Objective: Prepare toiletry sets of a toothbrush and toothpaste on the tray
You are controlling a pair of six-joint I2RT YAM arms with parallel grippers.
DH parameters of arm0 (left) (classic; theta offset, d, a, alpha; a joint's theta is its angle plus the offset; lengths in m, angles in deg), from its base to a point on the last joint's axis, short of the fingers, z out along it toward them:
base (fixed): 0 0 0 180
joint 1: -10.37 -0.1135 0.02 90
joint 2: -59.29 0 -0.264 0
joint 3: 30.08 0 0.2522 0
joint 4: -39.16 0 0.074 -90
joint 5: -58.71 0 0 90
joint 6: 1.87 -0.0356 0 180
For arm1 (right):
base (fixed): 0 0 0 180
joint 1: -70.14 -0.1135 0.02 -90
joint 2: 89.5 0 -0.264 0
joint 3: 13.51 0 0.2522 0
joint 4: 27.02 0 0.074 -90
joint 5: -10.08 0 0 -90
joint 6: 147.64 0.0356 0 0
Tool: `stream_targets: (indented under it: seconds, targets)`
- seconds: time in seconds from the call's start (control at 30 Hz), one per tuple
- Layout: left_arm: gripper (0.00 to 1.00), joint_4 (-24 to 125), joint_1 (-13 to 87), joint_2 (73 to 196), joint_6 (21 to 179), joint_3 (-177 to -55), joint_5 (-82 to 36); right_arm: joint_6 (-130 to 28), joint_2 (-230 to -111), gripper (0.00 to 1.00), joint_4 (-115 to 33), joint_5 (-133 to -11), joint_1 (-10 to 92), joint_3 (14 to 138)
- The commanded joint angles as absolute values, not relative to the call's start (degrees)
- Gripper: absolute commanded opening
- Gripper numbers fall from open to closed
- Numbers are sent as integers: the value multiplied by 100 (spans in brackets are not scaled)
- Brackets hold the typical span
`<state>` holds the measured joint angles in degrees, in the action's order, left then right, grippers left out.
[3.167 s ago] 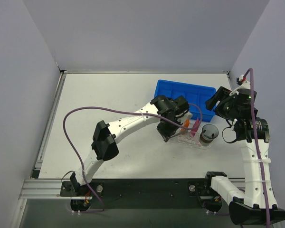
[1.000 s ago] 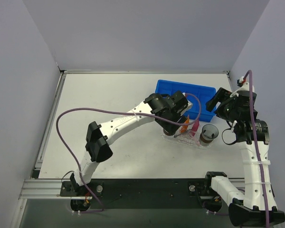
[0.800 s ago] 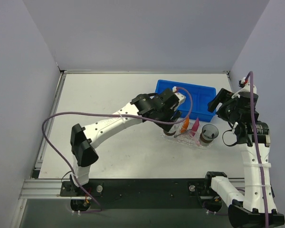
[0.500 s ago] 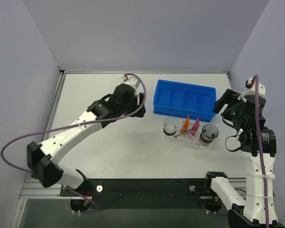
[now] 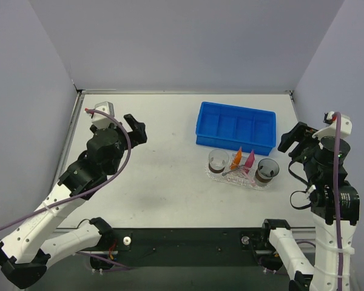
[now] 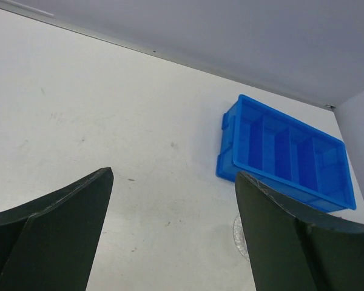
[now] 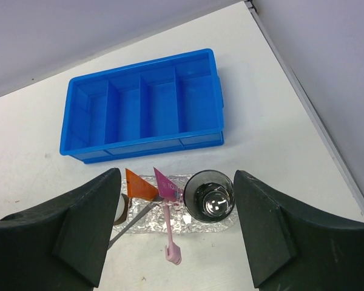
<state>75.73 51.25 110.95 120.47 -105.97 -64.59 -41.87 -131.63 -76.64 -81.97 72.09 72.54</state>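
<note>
The clear bumpy tray [image 5: 241, 181] [image 7: 197, 223] lies in front of the blue bin [image 5: 236, 126]. On it, between two cups, are the orange toothpaste tube [image 5: 235, 159] [image 7: 139, 185] and the magenta toothpaste tube [image 5: 250, 160] [image 7: 167, 184]. A pale pink toothbrush [image 7: 171, 233] sticks out over the tray's near edge, with a grey one [image 7: 130, 223] beside it. My left gripper [image 5: 135, 128] [image 6: 173, 176] is open and empty, far left of the tray. My right gripper [image 5: 291, 140] [image 7: 177, 174] hangs open and empty, right of the tray.
A dark cup [image 5: 267, 171] [image 7: 209, 197] stands at the tray's right end and a lighter cup [image 5: 217, 160] at its left end. The blue compartmented bin [image 7: 142, 106] [image 6: 285, 151] shows nothing inside. Walls stand on the left, back and right.
My left arm has pulled away from the tray and swung far to the left, its jaws opening wider. The right arm has drifted slightly right. Tubes and toothbrushes stay on the tray.
</note>
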Motion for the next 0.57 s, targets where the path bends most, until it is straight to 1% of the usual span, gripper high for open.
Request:
stream_targets:
  seconds: [0.0,0.53]
  targets:
    - [93,8060,5124,11237,11934,-11011,-7347,-4173,-13098,70,-7577,-8353,7242,7144]
    - [95,8105,5124,11281,11775,-11064,-7233,-4050,-13072,70,-7559,-8449,7242,7118]
